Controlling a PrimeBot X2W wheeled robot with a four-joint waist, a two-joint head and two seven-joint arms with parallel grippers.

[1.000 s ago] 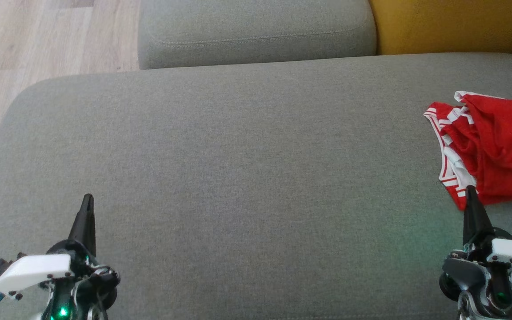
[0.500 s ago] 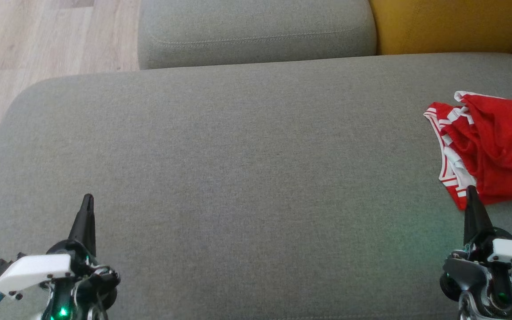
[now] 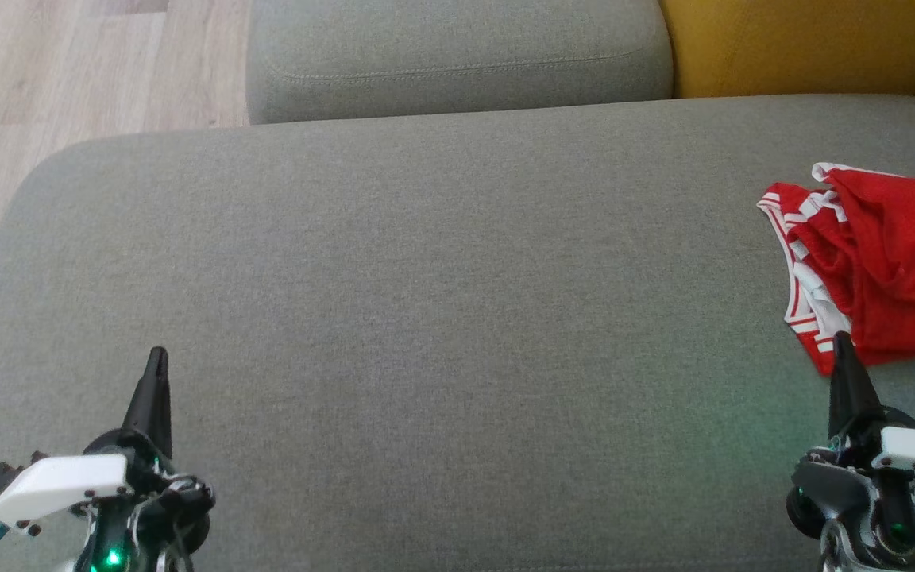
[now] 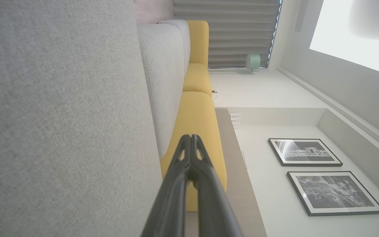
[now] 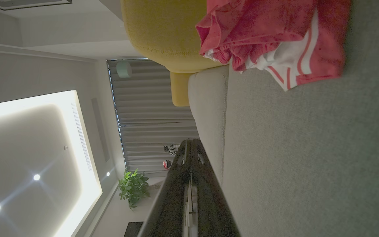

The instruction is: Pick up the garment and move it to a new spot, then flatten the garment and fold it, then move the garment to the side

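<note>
The garment [image 3: 878,266] is a crumpled red piece with white stripes, lying at the right edge of the grey sofa seat [image 3: 442,278]; in the right wrist view the garment [image 5: 275,36] lies at the top right, off to the side of my fingers. My right gripper [image 3: 842,340] hovers at the lower right, shut and holding nothing, its tip right at the garment's near edge. In its own view the right gripper [image 5: 191,141] shows its fingers pressed together. My left gripper [image 3: 157,353] stands at the lower left, shut and holding nothing, far from the garment; the left gripper [image 4: 190,136] has its tips touching.
A grey back cushion [image 3: 457,56] runs behind the seat, with a yellow cushion [image 3: 807,44] to its right. Wooden floor [image 3: 44,79] lies past the seat's left edge. Wide bare fabric stretches between my two grippers.
</note>
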